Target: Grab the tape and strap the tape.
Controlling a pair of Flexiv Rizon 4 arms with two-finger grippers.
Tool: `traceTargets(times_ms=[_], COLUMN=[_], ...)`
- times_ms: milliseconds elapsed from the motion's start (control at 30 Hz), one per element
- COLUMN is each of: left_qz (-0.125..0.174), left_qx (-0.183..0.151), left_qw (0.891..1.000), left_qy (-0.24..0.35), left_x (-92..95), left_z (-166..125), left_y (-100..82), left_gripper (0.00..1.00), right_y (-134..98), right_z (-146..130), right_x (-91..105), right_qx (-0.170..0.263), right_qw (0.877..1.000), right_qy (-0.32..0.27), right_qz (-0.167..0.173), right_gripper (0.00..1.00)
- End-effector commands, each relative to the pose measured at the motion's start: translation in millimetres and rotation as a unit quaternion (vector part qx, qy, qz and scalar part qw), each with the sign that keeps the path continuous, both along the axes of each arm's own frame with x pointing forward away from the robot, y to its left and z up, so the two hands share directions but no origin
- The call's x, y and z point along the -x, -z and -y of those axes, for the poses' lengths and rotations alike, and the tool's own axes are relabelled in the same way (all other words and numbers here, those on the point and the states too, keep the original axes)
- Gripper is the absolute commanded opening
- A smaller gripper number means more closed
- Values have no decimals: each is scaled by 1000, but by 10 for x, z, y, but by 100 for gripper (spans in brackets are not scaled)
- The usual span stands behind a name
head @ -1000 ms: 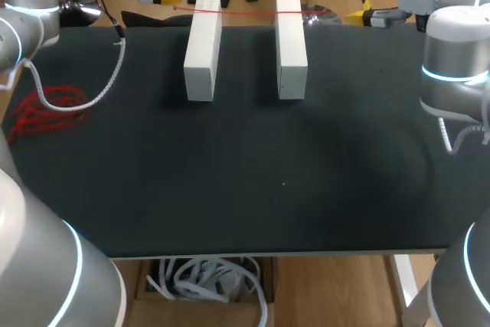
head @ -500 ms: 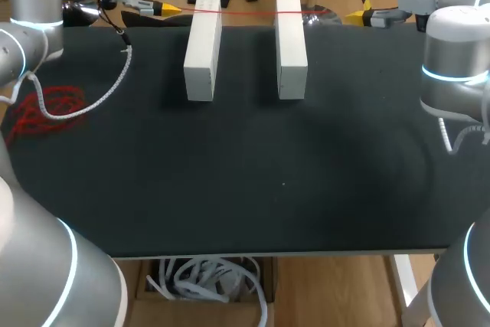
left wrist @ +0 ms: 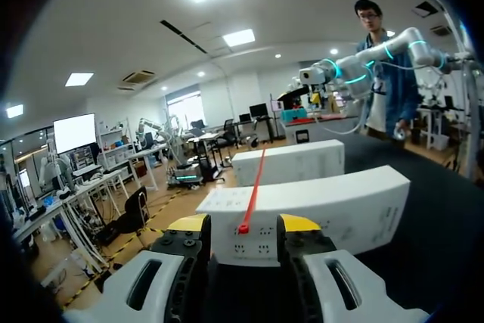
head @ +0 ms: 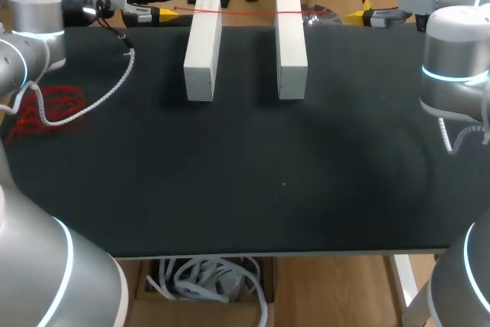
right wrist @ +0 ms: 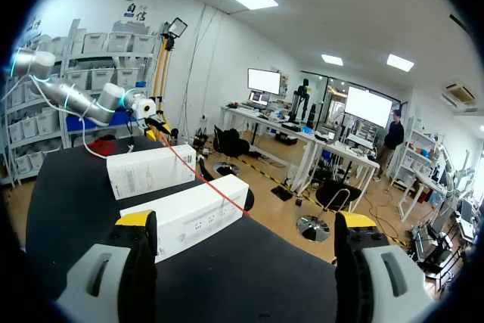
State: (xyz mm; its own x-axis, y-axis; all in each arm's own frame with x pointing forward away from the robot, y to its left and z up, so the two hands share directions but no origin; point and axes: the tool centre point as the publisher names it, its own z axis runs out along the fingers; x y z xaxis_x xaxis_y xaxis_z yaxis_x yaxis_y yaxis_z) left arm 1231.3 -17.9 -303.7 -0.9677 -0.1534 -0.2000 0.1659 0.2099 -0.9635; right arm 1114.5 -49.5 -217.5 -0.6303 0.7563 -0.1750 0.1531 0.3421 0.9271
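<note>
A thin red tape (head: 245, 12) lies stretched across the far ends of two white blocks (head: 202, 47) (head: 291, 45) at the back of the black table (head: 253, 174). My left gripper (head: 168, 4) hovers at the tape's left end. In the left wrist view the tape (left wrist: 253, 187) ends between the yellow fingertips (left wrist: 189, 223), which stand apart around it without touching it. My right gripper (head: 367, 14) sits past the tape's right end, wide open and empty. In the right wrist view the tape (right wrist: 204, 175) runs over both blocks ahead of that gripper (right wrist: 246, 225).
A loose heap of red tape (head: 46, 109) lies near the table's left edge, with my left arm's white cable (head: 107, 89) curling over it. The table's back edge runs just behind the blocks.
My left gripper has moved down toward the table, up to the tape's left end, and its fingers have narrowed slightly. The right arm has stayed still.
</note>
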Motion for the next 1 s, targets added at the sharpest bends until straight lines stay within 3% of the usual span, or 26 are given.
traceTargets(times_ms=[33,233,400,1000], left_qz=[-73,-74,-76,-78], left_qx=[-10,-6,-5,1], left_qw=[921,918,917,919], left_qy=[382,389,391,387], left_x=[-142,-153,-134,-33], left_z=[4,30,28,31], left_y=[91,117,135,137], left_gripper=[38,35,26,22], right_y=[-4,-4,-4,-4], right_z=[1,1,1,1], right_x=[0,0,0,0], right_qx=[0,0,0,0], right_qw=[1000,1000,1000,1000], right_qy=[0,0,0,0], right_qz=[-1,-1,-1,-1], right_gripper=[100,100,100,100])
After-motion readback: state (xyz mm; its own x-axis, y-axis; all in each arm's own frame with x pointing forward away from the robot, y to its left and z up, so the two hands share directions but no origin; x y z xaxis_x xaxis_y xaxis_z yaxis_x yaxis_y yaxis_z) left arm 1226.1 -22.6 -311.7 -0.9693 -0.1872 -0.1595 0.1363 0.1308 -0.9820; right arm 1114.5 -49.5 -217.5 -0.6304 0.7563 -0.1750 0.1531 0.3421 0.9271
